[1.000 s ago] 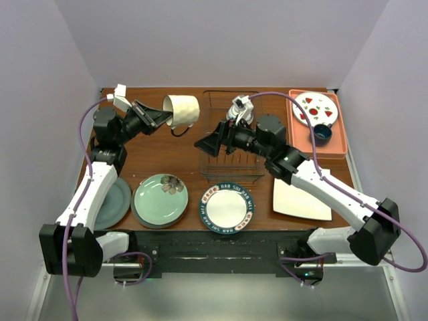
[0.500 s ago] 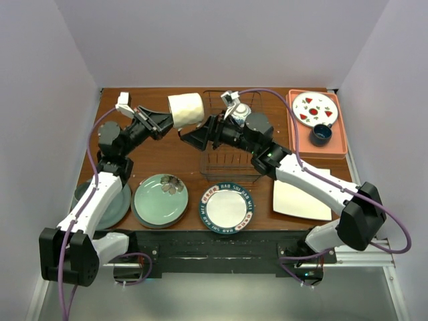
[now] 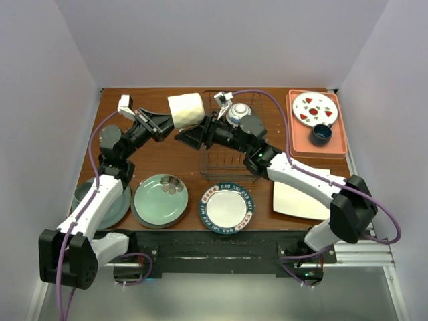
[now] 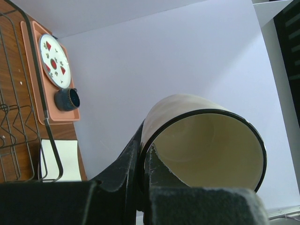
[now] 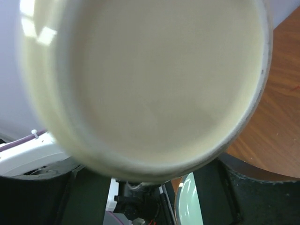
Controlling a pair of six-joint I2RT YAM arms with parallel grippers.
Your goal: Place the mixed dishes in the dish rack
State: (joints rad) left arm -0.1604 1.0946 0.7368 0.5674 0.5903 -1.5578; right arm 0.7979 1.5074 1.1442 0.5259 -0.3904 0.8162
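Cream mug (image 3: 185, 109) hangs in the air just left of the dish rack (image 3: 231, 175), by its far corner.

Top view: over the last sec my left gripper (image 3: 162, 122) carried the mug rackward, and my right gripper (image 3: 182, 136) swung from over the rack to meet it.

L wrist: jaws pinched tight on the mug's rim wall, rack at frame edge.

R wrist: mug base fills the view. Jaws apart and narrowing, can't tell if pads touch yet.

Reads as a handover; racking not yet done.
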